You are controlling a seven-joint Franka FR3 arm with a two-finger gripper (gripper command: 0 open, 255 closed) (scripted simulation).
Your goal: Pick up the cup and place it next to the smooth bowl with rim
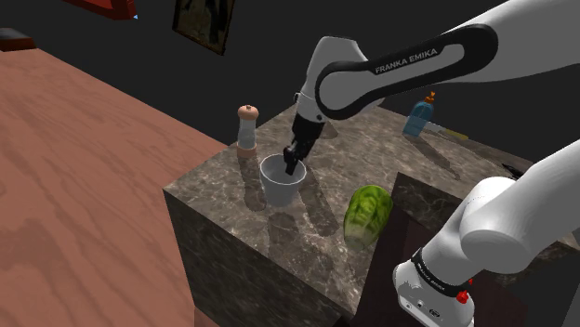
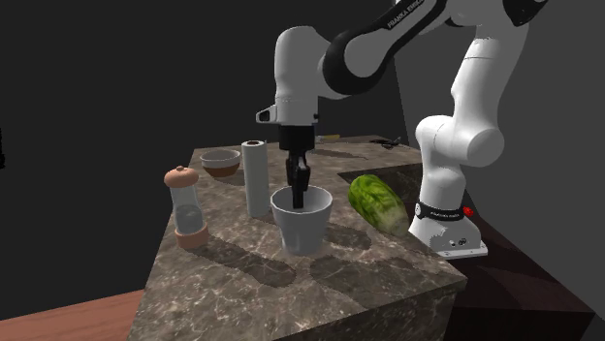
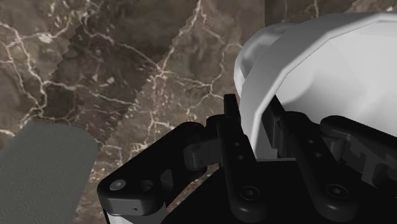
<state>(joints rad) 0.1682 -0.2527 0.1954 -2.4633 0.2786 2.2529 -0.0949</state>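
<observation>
Presently: cup [image 2: 302,225], white, upright on bench [image 2: 388,263]; pincer [image 2: 298,199] clamped on its wall (one finger inside). Best lifted straight, kept level, set beside bowl [image 2: 221,162].

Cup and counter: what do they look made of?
The cup is plain grey-white, smooth and matte with no pattern; it could be ceramic or plastic, I can't tell which. The counter looks like dark brown marble, going by its pale branching veins.
</observation>
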